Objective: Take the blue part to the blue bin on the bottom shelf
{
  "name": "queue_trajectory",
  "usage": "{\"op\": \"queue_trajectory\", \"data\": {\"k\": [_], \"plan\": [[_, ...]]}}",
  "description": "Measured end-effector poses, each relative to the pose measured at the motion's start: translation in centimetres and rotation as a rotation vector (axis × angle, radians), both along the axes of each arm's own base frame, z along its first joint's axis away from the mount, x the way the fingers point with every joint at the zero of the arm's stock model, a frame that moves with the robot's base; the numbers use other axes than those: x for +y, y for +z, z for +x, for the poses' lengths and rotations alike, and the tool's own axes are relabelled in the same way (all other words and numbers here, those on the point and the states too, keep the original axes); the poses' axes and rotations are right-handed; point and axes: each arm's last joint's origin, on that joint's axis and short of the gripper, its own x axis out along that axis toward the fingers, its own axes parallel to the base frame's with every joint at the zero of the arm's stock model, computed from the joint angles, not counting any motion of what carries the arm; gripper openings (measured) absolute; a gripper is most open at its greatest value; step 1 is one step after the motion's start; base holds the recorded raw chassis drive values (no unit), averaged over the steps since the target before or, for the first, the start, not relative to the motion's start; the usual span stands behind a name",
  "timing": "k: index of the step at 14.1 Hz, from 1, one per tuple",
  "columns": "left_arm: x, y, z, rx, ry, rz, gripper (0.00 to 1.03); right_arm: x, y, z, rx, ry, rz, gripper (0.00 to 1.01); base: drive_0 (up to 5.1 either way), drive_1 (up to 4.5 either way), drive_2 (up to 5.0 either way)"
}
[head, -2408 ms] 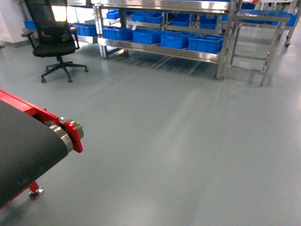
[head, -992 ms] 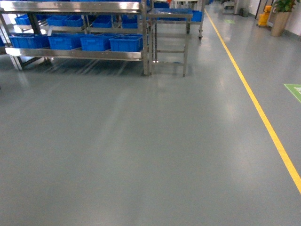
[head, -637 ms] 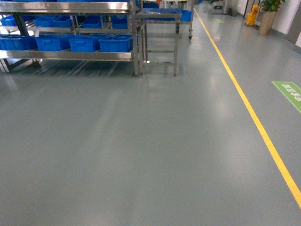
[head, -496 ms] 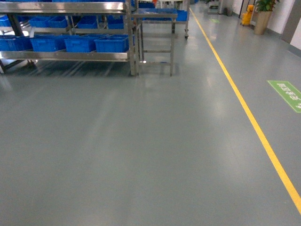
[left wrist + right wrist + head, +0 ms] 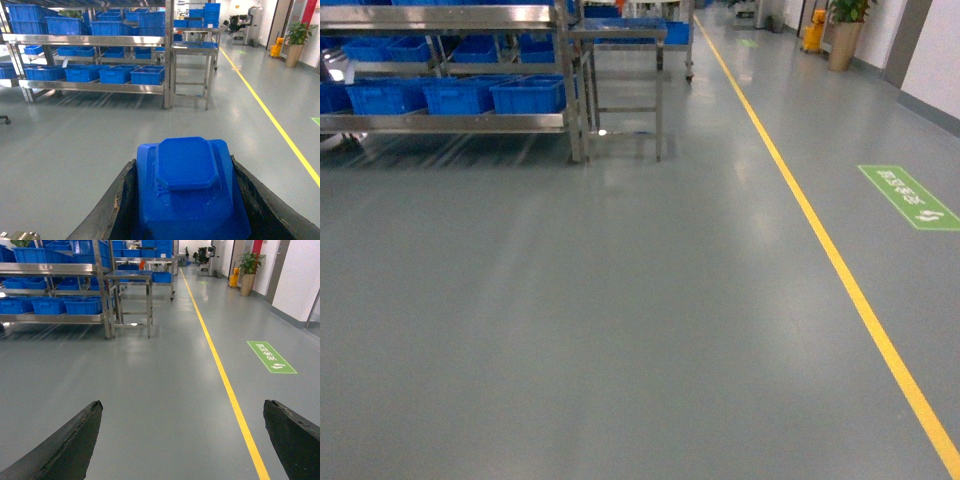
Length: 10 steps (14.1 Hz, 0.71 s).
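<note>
The blue part (image 5: pixel 187 185), a stepped 3D-printed block, fills the bottom of the left wrist view, and my left gripper (image 5: pixel 183 165) is shut on it, a black finger against each side. My right gripper (image 5: pixel 182 407) is open, with only grey floor between its fingers (image 5: pixel 75 445). The bottom shelf (image 5: pixel 450 123) of the steel rack is far off at the upper left of the head view, with several blue bins (image 5: pixel 528 96) in a row on it. The shelf (image 5: pixel 95 86) and bins (image 5: pixel 147 75) also show ahead in the left wrist view. Neither gripper appears in the head view.
A small steel table (image 5: pixel 620 35) stands against the rack's right end. A yellow floor line (image 5: pixel 820 240) runs along the right, with a green floor sign (image 5: pixel 908 195) beyond it. A potted plant (image 5: pixel 845 30) stands at the far right wall.
The head view has swung right. The rack slid to the upper left, the office chair and the red-framed belt left the view, and the yellow line and green sign came in.
</note>
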Motion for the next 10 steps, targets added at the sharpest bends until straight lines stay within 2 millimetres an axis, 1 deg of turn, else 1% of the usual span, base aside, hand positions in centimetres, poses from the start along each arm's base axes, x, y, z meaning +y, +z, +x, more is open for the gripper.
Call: {"op": "queue_trajectory", "data": {"k": [1,2,10], "plan": [[0.0,0.0,0.0,0.0,0.0,0.0,0.45,0.0,0.0,0.0,0.0,0.0,0.0,0.98,0.0,0.0,0.0],[0.0,0.01,-0.01,-0.001,0.0,0.0,0.45,0.0,0.0,0.0,0.0,0.0,0.0,0.98,0.0,2.31,-2.4],[0.0,0.0,-0.01,0.0,0.0,0.0,0.45,0.0,0.01,0.0,-0.002,0.0,0.0,0.98,0.0,4.14,-4.2]]}}
